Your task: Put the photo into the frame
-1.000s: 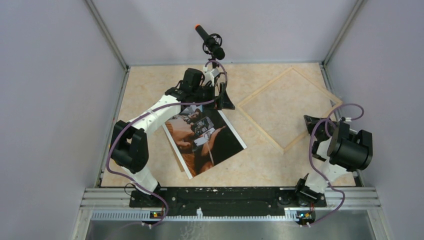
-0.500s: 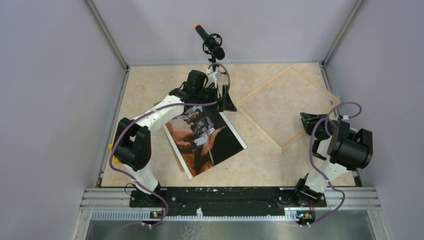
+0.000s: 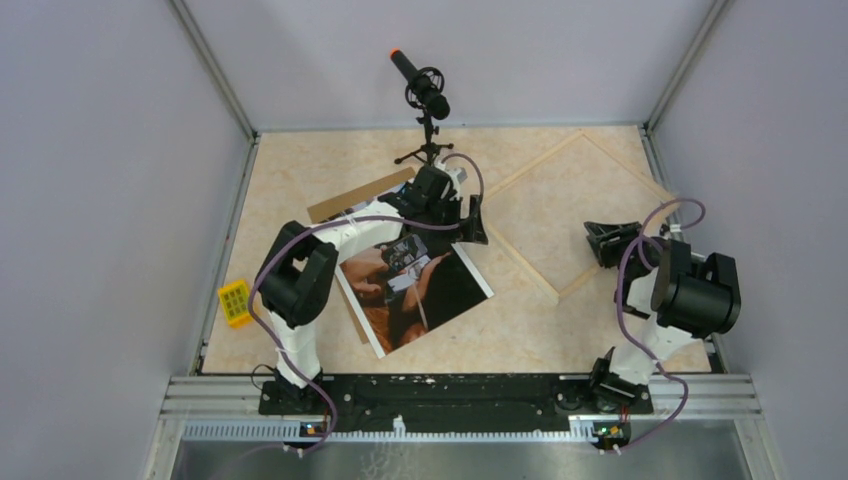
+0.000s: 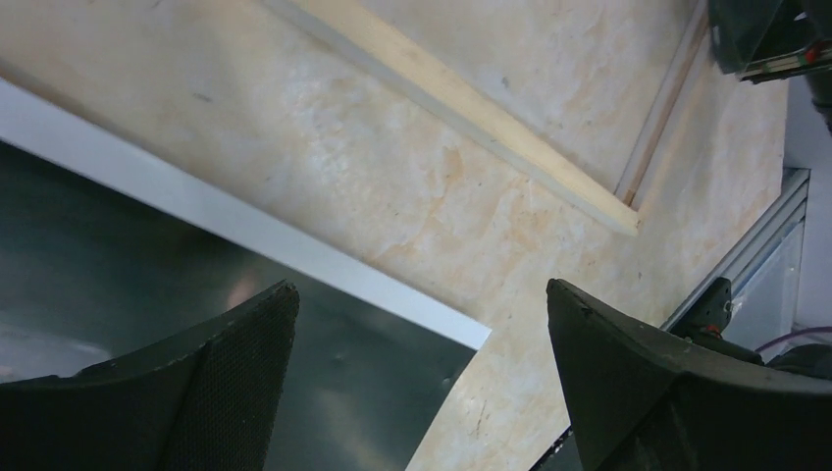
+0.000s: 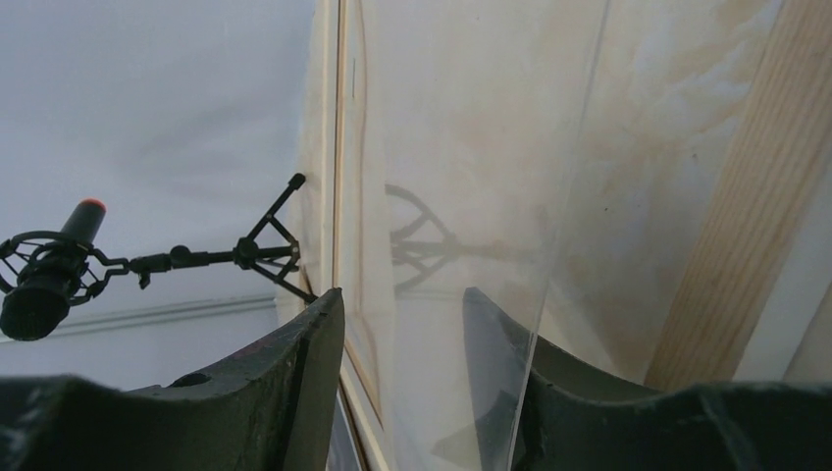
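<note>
One glossy dark photo [image 3: 430, 290], white margins, left fingers [image 4: 226, 383] spread above it, grip of right fingers [image 5: 285, 383] unclear

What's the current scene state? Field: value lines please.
photo: flat on table, picture up, not yet framed
frame: flat, right of photo, clear sheet inside
left gripper: open, over photo's far right corner
right gripper: at frame's near right edge, opening unclear
brown board: partly under photo
</note>
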Controlling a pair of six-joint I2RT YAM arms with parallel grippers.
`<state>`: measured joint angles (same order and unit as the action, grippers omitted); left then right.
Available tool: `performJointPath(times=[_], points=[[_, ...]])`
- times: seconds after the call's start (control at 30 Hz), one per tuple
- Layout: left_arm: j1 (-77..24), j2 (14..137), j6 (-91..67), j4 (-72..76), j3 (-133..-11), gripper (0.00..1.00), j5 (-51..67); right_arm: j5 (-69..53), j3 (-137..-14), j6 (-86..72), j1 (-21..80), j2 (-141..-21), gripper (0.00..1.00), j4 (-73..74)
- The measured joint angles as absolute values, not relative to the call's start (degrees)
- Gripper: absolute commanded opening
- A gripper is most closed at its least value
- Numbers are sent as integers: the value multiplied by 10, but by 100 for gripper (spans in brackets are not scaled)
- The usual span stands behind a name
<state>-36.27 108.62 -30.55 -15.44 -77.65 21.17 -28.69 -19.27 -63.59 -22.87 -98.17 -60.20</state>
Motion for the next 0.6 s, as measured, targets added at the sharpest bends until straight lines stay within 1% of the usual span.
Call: performJointPath(times=[0.07,0.17,0.3,0.37,0.43,0.53,0.6], points=[[-379,1085,-313,-132,-775,98,191,-281,-192,-639,-216,-981,43,-602],[-397,1077,-320,-83,-756,98,163,-266,-183,-644,-206,-976,27,-602],[-398,1063,-329,-23,-718,98,107,-243,-161,-651,-198,-948,10,-601],[-395,1063,-332,10,-703,98,72,-238,-157,-655,-196,-938,3,-601],[-393,1063,-337,46,-690,98,36,-238,-157,-662,-196,-934,0,-601],[-390,1069,-344,94,-690,98,-8,-241,-159,-672,-196,-934,0,-599],[-389,1087,-343,117,-715,98,-26,-246,-160,-679,-196,-934,0,-601]])
